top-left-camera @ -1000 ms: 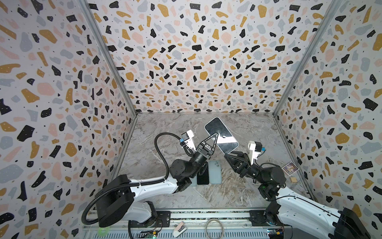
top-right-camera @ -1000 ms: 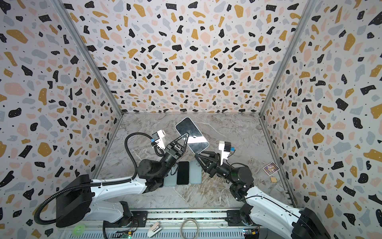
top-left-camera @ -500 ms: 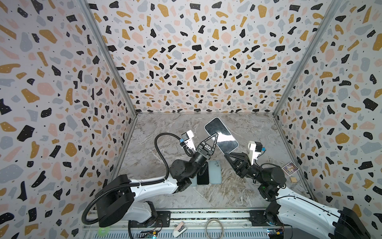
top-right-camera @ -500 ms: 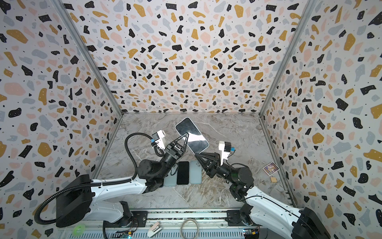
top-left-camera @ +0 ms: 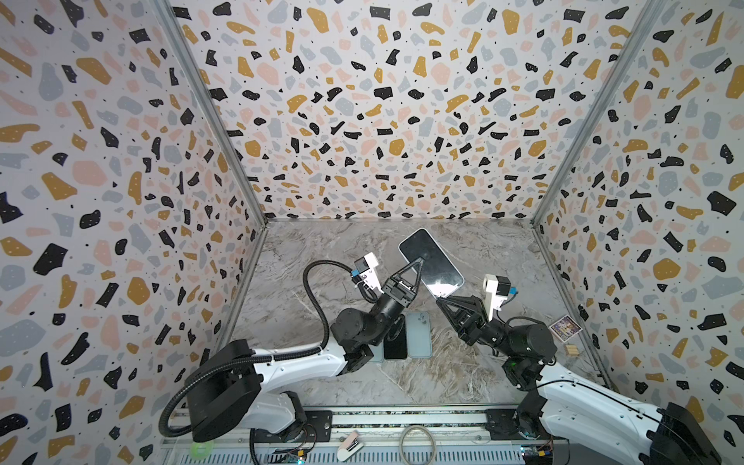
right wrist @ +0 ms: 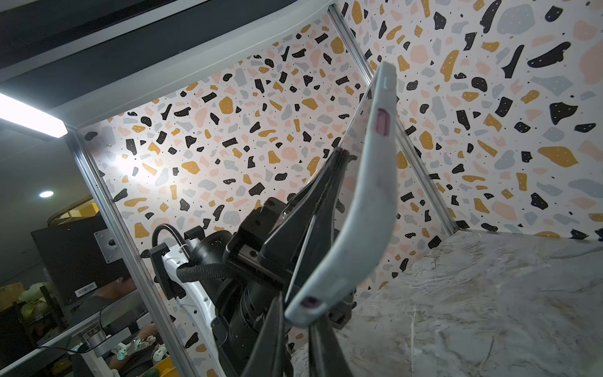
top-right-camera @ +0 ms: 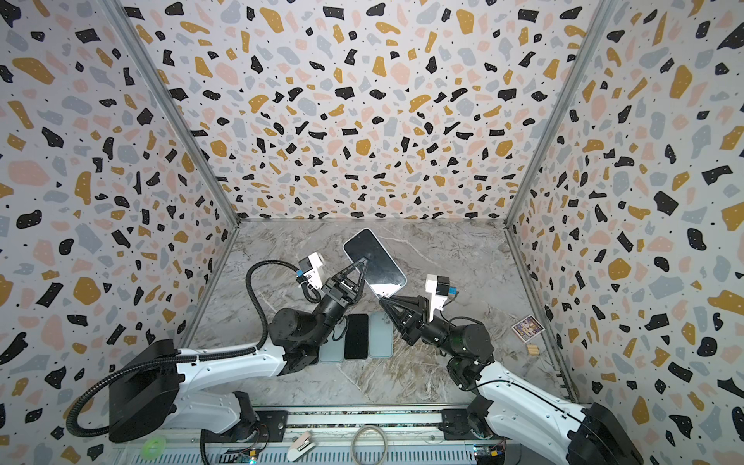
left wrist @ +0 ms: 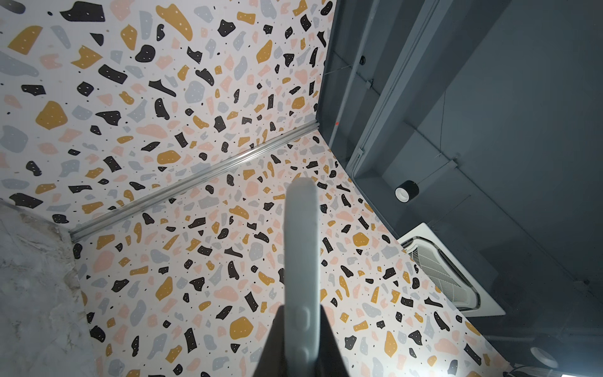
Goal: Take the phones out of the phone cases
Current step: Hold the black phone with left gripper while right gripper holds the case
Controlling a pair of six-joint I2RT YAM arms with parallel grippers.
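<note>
A black-screened phone [top-left-camera: 431,257] [top-right-camera: 374,257] sits in a pale grey phone case [left wrist: 301,254] [right wrist: 368,209] and is held tilted in the air above the middle of the table. My left gripper [top-left-camera: 418,263] [top-right-camera: 362,263] [left wrist: 301,313] is shut on the case's long side, one finger on the screen and one on the back. Coming from the right, my right gripper [top-left-camera: 441,298] [top-right-camera: 382,300] [right wrist: 298,321] is shut on the case's lower end. Pink shows through the case's side cutouts in the right wrist view.
On the marble table [top-left-camera: 463,362] under the arms lie a black phone [top-left-camera: 395,342] [top-right-camera: 356,336] and a pale blue case [top-left-camera: 418,334] [top-right-camera: 380,334]; another pale case [top-right-camera: 332,348] is partly under the left arm. A small picture card [top-left-camera: 565,327] and wooden block [top-left-camera: 571,349] lie by the right wall.
My right gripper's jaws have closed on the lower end of the case. The left gripper and the phone have stayed where they were.
</note>
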